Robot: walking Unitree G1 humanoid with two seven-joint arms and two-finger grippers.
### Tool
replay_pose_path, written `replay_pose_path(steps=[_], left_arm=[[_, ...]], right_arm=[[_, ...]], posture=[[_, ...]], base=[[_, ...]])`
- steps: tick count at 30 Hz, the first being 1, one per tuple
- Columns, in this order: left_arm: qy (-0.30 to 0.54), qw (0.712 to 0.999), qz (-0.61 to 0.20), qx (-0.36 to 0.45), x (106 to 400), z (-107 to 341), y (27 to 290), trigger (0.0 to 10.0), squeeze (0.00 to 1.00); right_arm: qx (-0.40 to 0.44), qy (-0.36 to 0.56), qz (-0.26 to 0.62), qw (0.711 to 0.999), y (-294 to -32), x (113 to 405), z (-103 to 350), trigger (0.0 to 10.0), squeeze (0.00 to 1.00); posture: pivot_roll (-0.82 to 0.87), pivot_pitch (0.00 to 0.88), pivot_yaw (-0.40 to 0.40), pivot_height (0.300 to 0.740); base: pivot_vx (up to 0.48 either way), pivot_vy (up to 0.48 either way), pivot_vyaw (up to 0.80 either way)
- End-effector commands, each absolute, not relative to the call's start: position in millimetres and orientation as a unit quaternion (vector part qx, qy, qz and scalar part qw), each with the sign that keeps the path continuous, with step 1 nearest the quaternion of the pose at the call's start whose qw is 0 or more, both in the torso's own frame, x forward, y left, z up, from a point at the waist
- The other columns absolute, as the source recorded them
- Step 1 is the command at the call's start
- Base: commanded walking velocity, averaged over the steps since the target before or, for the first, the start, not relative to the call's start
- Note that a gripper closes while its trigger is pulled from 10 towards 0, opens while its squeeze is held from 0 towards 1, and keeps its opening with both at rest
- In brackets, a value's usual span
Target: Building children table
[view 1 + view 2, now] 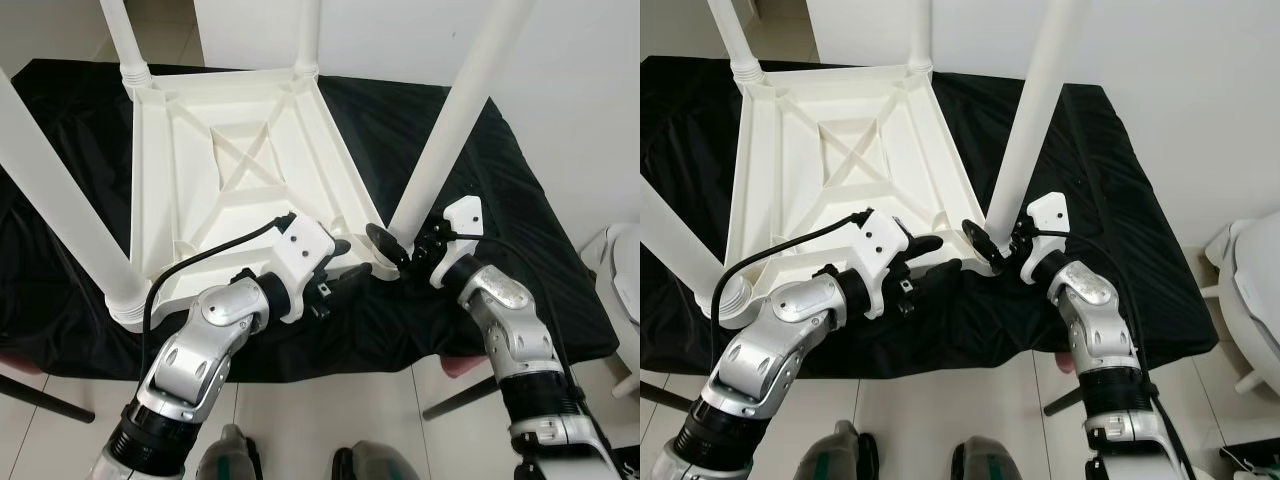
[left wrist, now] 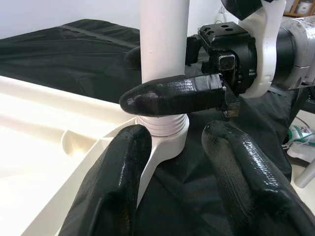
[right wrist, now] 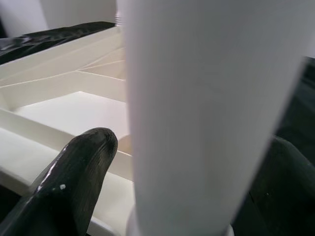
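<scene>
Where it meets the upturned table [image 1: 210,170], leg [image 1: 455,120] between right end effector [image 1: 398,250] fingers, not clamped.

The children's table [image 1: 240,170] lies upside down on the cloth-covered table [image 1: 520,250] before me, its four legs pointing up, one at each corner. My right end effector [image 1: 400,245] straddles the base of the leg [image 1: 455,120] at the 3 o'clock near corner. My left end effector [image 1: 350,270] sits at 9 o'clock of that corner, touching the tabletop's near edge.
</scene>
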State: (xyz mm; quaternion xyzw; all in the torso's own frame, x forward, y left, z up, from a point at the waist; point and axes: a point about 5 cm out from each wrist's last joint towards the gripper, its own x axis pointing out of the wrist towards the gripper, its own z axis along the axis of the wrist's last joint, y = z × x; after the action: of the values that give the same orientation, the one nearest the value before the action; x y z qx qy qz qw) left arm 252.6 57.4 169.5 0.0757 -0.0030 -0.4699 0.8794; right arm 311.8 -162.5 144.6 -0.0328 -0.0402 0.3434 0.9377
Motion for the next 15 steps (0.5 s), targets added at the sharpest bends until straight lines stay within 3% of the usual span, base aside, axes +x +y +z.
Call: replay_pose_path(steps=[1,6,7,8,15], left_arm=[[0.0,0.878,-0.472,0.078,253,168,56,10.0,0.0],[0.002,0.877,-0.475,0.077,252,167,56,10.0,0.0],[0.004,0.875,-0.477,0.078,251,166,56,10.0,0.0],[0.006,0.875,-0.478,0.079,250,165,56,10.0,0.0],[0.01,0.872,-0.483,0.081,250,164,56,10.0,0.0]], right_arm=[[-0.036,-0.037,0.362,0.931,-163,314,143,10.0,0.0],[-0.038,-0.034,0.379,0.924,-161,318,140,10.0,0.0],[-0.042,-0.031,0.381,0.923,-161,320,138,3.5,0.0],[-0.045,-0.027,0.38,0.923,-162,321,136,0.0,0.0],[-0.051,-0.016,0.374,0.926,-168,321,128,0.0,0.0]], posture=[[-0.11,0.001,-0.023,0.74],[-0.11,0.0,-0.023,0.74],[-0.1,0.0,-0.022,0.74],[-0.1,0.0,-0.022,0.74],[-0.11,0.008,-0.022,0.74]], base=[[0.0,0.0,0.0],[0.0,0.0,0.0],[0.0,0.0,0.0],[0.0,0.0,0.0],[0.0,0.0,0.0]])
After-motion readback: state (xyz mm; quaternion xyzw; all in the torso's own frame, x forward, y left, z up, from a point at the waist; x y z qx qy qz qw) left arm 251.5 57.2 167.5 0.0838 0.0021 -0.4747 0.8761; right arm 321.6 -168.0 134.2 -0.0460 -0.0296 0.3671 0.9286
